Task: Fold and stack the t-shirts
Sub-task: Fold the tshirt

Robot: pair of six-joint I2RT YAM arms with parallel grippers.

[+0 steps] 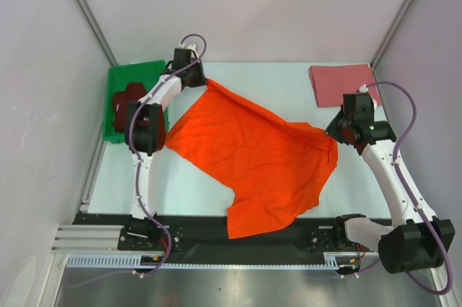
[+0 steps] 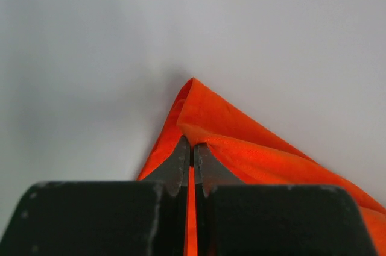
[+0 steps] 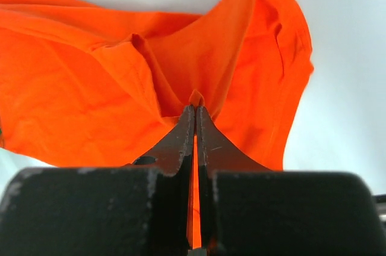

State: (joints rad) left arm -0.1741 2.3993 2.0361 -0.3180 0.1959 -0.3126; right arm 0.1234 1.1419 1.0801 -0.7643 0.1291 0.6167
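pale table (image 1: 289, 83), orange t-shirt (image 1: 253, 155) between left pincer (image 2: 192, 146) and right pincer (image 3: 196, 111), both clamped on it

Left pincer (image 2: 193, 147), right pincer (image 3: 196, 112): both closed.

We record a plain bright orange t-shirt (image 1: 253, 155), a plain dusty pink t-shirt (image 1: 341, 83), a dark maroon t-shirt (image 1: 124, 101), a green bin (image 1: 137, 70) and a pale whitish table (image 1: 274, 79).

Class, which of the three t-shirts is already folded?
The pink t-shirt, far right; the orange t-shirt is spread out, the maroon t-shirt bunched in the green bin.
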